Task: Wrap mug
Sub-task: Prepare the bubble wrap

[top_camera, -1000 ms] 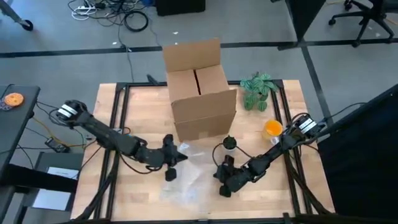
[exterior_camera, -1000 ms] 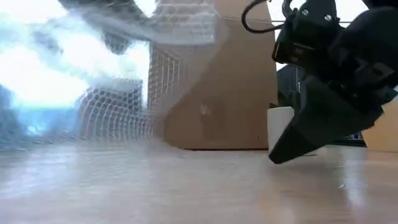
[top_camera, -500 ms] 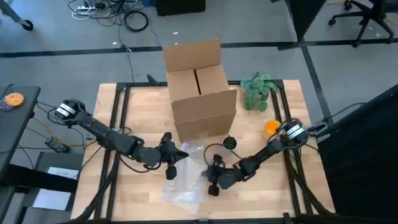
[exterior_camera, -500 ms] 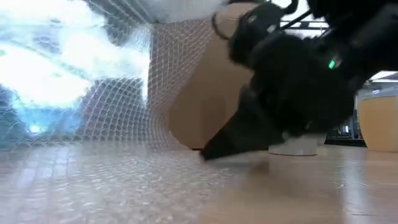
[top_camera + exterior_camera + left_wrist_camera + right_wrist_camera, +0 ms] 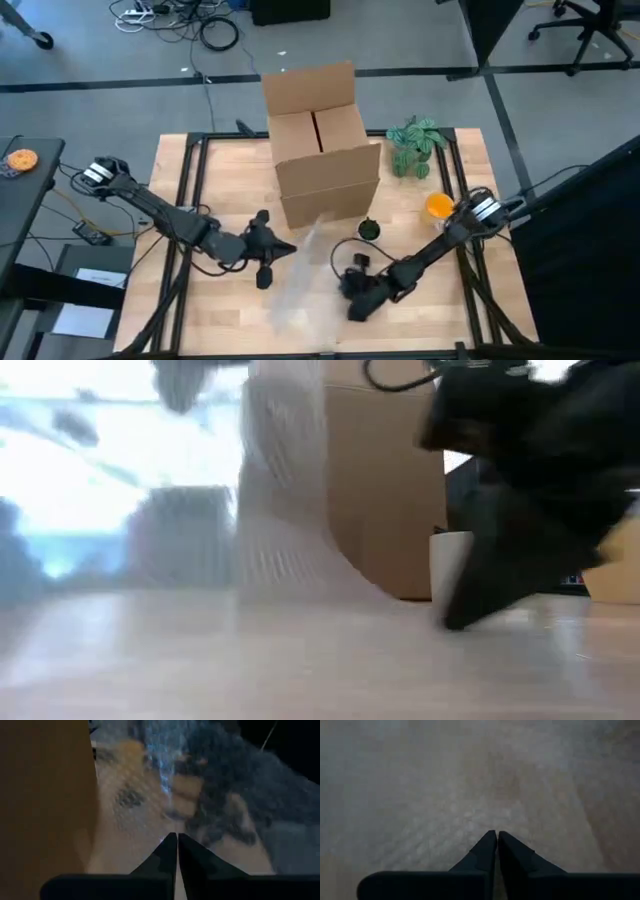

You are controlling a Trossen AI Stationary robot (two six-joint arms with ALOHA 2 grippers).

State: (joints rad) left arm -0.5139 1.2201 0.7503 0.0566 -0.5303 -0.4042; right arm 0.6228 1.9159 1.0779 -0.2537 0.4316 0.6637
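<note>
Mug (image 5: 369,229) sits off my bubble wrap (image 5: 305,285); both grippers are closed, but only the left (image 5: 283,250) pinches it; tugging could tear it.

Low view: the mug (image 5: 452,565) shows only as a white sliver — the rest sits behind the blurred dark bulk of the right gripper (image 5: 470,615). The bubble wrap (image 5: 285,480) is smeared into pale streaks, its top cut off by the frame edge. High view: the mug (image 5: 369,229) is too small to make out a handle, and the clear wrap (image 5: 305,275) barely separates from the surface (image 5: 440,320). Left wrist view: the left gripper (image 5: 177,840) has its jaws pressed together, whether on wrap cannot be told — beyond lies blur.
</note>
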